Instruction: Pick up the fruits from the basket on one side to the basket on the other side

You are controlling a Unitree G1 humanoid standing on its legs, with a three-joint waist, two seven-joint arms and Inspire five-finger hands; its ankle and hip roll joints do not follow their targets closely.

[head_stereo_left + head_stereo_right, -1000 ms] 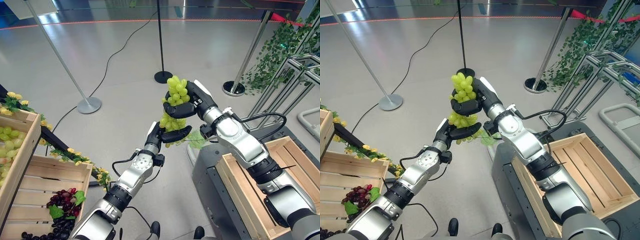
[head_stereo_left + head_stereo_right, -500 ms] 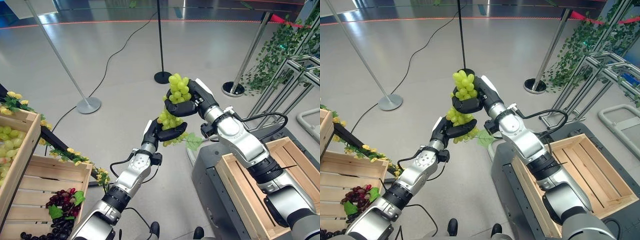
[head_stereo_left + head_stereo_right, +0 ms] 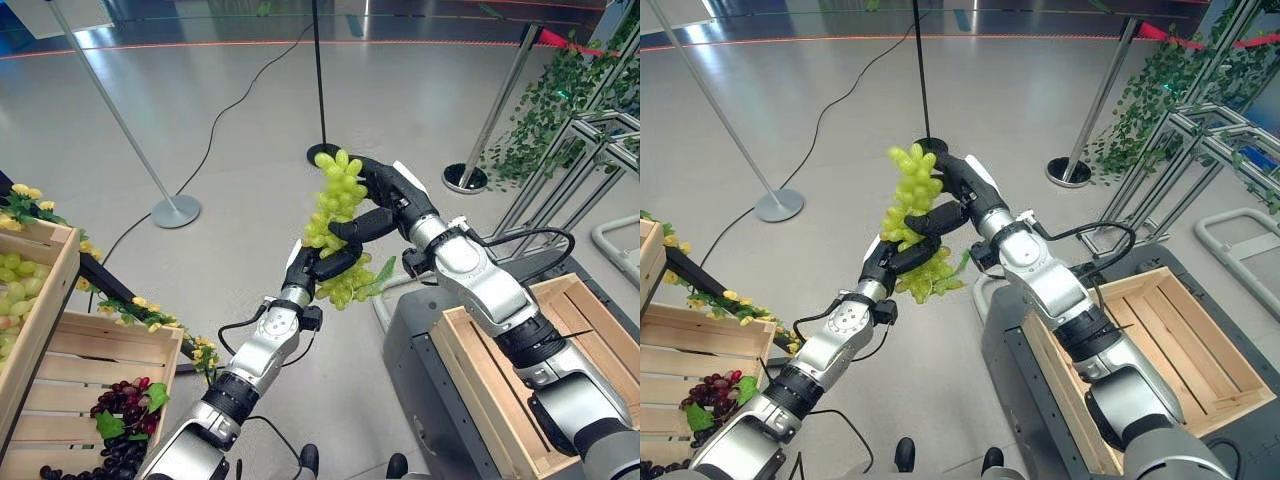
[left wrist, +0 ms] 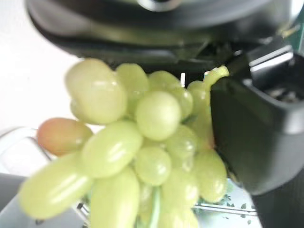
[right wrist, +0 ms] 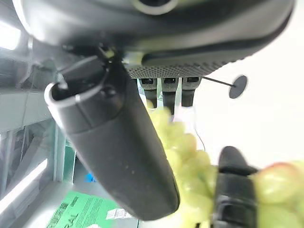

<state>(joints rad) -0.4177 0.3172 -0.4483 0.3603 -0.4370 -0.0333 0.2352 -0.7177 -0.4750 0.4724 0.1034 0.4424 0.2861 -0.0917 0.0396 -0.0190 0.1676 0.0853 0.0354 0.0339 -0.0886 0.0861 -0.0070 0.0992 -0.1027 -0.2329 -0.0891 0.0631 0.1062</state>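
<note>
Midway: left hand [image 3: 318,266] and right hand [image 3: 385,205] both curl around one bunch of green grapes [image 3: 335,215], held in the air between the sides. Empty crate [image 3: 545,375] on the right awaits; purple grapes [image 3: 125,400] remain in the left crate [image 3: 85,385].

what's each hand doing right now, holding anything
Left hand: shut on the green grape bunch, gripping its lower part.
Right hand: its thumb and fingers curl round the same bunch higher up.
</note>
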